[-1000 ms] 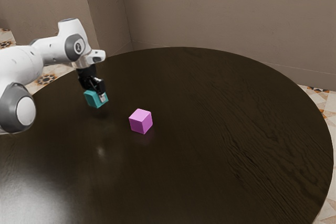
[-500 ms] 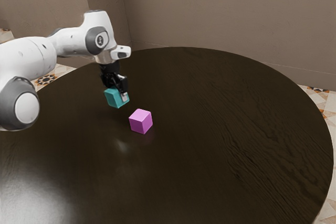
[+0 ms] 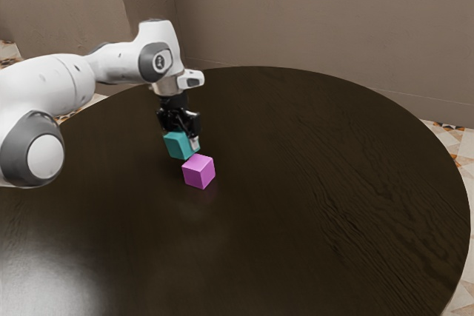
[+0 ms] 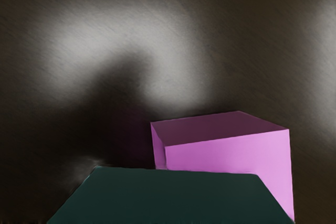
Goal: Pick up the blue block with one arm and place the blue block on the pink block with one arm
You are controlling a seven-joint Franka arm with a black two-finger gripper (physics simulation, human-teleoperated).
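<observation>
Exterior view: hand is clenched on the blue block (renders teal). The block is held clear of the surface, just above the pink block and toward the exterior view's left of it. Whether the two blocks touch, cannot tell.

Wrist view: blue block shows blurred just under the hand. Pink block lies beyond it and off to one side, not centred beneath. Arm shadow falls on the surface.

Risk (judgement): lowering or releasing now would catch the pink block's near edge, so the blue block tips off or shoves the pink one aside. Cause is the remaining sideways offset.

Change: over the last second the arm has carried the blue block toward the exterior view's right, from well apart to just beside the pink block. Pink block is unmoved and the grip unchanged.
</observation>
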